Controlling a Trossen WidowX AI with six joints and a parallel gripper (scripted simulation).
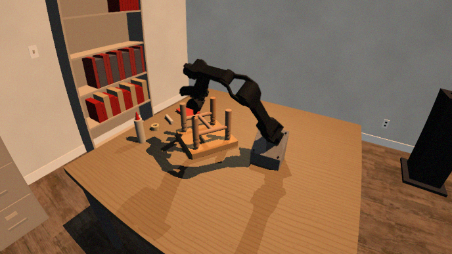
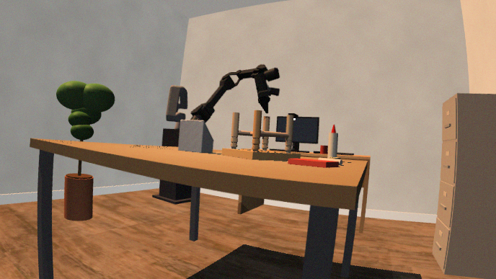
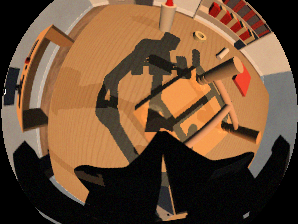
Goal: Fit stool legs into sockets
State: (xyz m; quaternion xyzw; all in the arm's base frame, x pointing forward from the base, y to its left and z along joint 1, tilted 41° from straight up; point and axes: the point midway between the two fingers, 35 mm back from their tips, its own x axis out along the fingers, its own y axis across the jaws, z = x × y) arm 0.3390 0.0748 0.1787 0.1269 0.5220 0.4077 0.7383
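The stool [image 1: 206, 131] lies upside down on the table with its square seat [image 1: 213, 143] flat. Four wooden legs stand upright in the seat, joined by cross rungs [image 1: 208, 125]. It also shows in the exterior view [image 2: 260, 135] and in the wrist view [image 3: 193, 103]. My gripper [image 1: 194, 107] [image 2: 264, 109] is shut and empty. It hangs just above the top of the stool's nearest leg. In the wrist view the closed dark fingers fill the lower part.
A glue bottle [image 1: 139, 128], a tape roll [image 1: 154, 126], a small white peg [image 1: 168, 118] and a flat red book [image 1: 188, 110] lie left of and behind the stool. The arm's grey base [image 1: 269, 148] stands to its right. A bookshelf [image 1: 100, 54] stands beyond the table.
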